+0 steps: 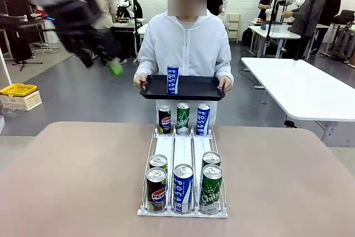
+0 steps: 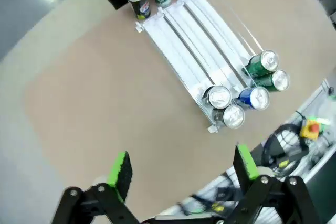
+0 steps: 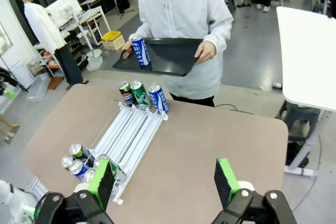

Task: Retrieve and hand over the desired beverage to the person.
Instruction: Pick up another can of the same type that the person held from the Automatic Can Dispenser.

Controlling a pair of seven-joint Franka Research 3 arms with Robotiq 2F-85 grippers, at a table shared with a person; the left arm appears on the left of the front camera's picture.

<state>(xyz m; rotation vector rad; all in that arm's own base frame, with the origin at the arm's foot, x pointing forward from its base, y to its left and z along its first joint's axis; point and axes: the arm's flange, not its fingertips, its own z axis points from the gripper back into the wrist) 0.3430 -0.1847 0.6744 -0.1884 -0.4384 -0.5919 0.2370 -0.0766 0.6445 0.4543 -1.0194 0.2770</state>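
Blue can (image 1: 172, 79) upright on left half of tray (image 1: 197, 88), held by person (image 1: 186, 43) at table's (image 1: 83, 181) far edge. Prob. light, stiff, slick; grip mid-body. More cans (image 1: 183, 188) in rack (image 1: 182, 145), table centre. L gripper (image 2: 182, 163), R gripper (image 3: 164, 177): jaws apart, empty.

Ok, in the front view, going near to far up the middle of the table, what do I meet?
First the blue Pocari can at the near end of the white rack → green can at its far end → black tray → person holding it.
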